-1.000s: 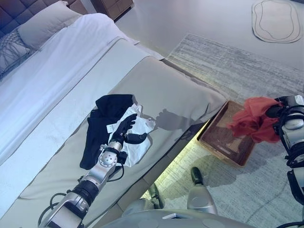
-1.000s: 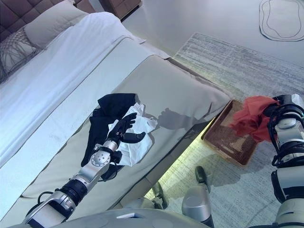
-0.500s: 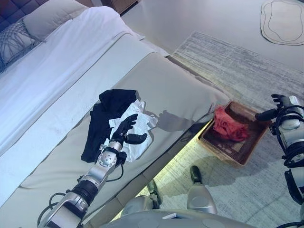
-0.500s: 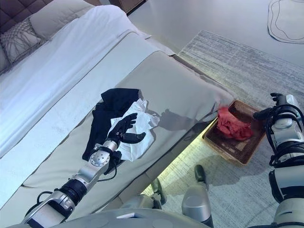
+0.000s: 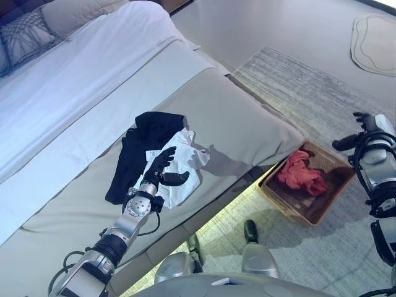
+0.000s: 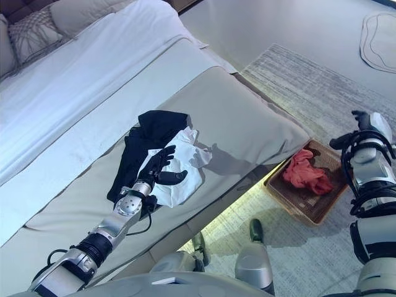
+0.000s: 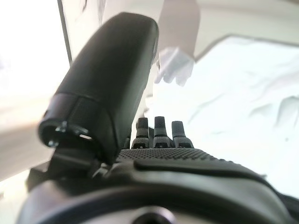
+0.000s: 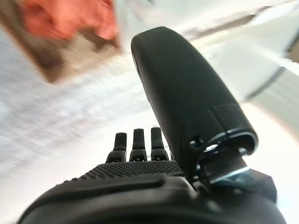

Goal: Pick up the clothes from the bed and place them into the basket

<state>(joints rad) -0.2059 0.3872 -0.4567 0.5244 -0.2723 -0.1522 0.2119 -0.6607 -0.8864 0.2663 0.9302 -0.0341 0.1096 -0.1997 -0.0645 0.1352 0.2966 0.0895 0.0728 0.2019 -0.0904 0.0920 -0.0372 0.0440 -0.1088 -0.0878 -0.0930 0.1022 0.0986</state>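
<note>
A red garment (image 5: 301, 176) lies crumpled in the brown wicker basket (image 5: 329, 202) on the rug beside the bed. On the bed's beige cover a white garment (image 5: 179, 170) overlaps a black garment (image 5: 137, 148). My left hand (image 5: 162, 166) hovers over the white garment, fingers straight and thumb spread; its wrist view shows white cloth (image 7: 243, 93) past the fingers. My right hand (image 6: 361, 130) hangs open and empty in the air just right of the basket; in its wrist view the basket (image 8: 56, 60) and the red garment (image 8: 70, 16) lie past the fingers.
The bed (image 5: 235, 117) fills the left, with a white duvet (image 5: 80, 74) and pillows (image 5: 68, 12) at its head. A grey rug (image 5: 309, 93) lies under the basket. A pale round mat (image 5: 373, 36) sits on the floor at far right.
The right hand let go of the red garment, which dropped into the basket, and the hand has moved a little. The camera shifted. The left hand stays over the white garment.
</note>
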